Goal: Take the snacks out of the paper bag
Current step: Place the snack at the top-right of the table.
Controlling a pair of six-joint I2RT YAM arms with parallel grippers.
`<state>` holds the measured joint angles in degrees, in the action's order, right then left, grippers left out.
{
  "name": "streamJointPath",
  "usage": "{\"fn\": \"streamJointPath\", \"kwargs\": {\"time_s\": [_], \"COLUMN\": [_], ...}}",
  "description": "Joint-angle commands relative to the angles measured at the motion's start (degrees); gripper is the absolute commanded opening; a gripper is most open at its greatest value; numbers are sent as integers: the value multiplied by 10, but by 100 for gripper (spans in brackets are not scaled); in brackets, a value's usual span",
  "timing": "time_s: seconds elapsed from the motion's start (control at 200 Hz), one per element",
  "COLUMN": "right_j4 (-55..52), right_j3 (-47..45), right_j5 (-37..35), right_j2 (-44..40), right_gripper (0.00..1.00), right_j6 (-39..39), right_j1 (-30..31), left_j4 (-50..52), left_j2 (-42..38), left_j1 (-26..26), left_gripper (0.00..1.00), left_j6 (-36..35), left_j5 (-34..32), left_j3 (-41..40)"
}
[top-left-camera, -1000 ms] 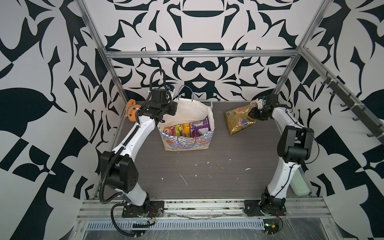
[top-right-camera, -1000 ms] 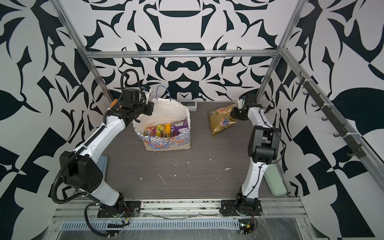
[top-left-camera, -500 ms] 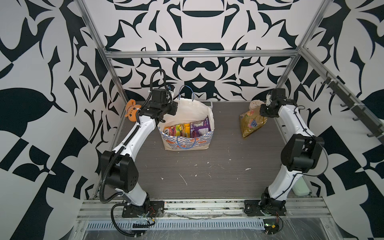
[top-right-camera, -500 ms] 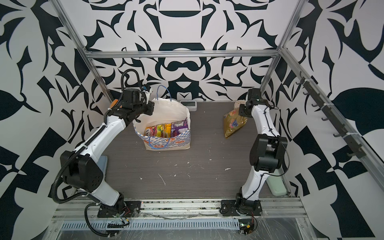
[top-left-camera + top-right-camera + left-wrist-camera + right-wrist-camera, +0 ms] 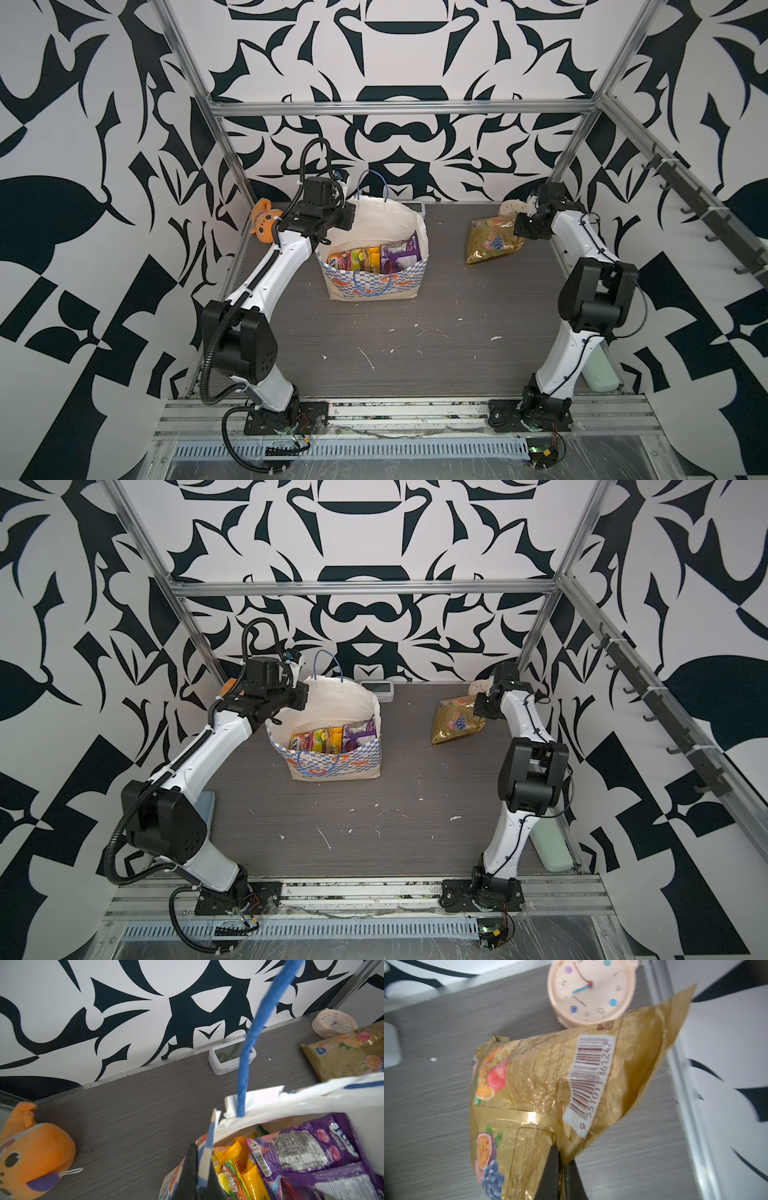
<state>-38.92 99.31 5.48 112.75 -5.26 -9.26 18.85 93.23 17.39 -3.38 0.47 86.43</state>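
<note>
The white paper bag (image 5: 374, 286) (image 5: 332, 766) stands upright at the back left of the table. My left gripper (image 5: 202, 1147) (image 5: 347, 218) is shut on its torn rim (image 5: 291, 1097) beside a blue cord handle (image 5: 249, 1043). Inside it stand snacks: a purple packet (image 5: 311, 1153) (image 5: 401, 253), an orange-yellow one (image 5: 249, 1174), a green one (image 5: 359, 257) and a red-pink one (image 5: 338, 262). A large gold packet (image 5: 542, 1076) (image 5: 490, 241) (image 5: 455, 725) is outside the bag at the back right. My right gripper (image 5: 562, 1153) (image 5: 519, 226) is shut on its edge.
A round cream clock (image 5: 591, 991) (image 5: 510, 207) sits in the back right corner, just behind the gold packet. A white digital clock (image 5: 231, 1055) stands against the back wall. An orange plush toy (image 5: 35, 1157) (image 5: 264, 220) lies back left. Metal frame rails (image 5: 685, 1084) border the table.
My right arm carried the gold packet towards the right wall, then a little back left; its elbow now stands further right. The left arm and the bag have not moved.
</note>
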Motion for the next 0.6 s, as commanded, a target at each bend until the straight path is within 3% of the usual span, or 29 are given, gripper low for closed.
{"fn": "streamJointPath", "kwargs": {"time_s": [0.0,0.275,0.545,0.595], "right_j4": [9,10,-1,-14], "right_j3": [39,127,172,182], "right_j5": [68,86,-28,-52], "right_j2": [23,112,117,118], "right_gripper": [0,0,0,9], "right_j6": [-11,44,35,36], "right_j1": [16,78,76,76], "left_j4": [-68,-66,-69,-71], "left_j2": [-8,-10,-17,-16], "left_j1": [2,3,3,3], "left_gripper": [0,0,0,0], "left_j6": [11,13,13,13], "left_j5": [13,13,11,12], "left_j3": [23,21,16,15]}}
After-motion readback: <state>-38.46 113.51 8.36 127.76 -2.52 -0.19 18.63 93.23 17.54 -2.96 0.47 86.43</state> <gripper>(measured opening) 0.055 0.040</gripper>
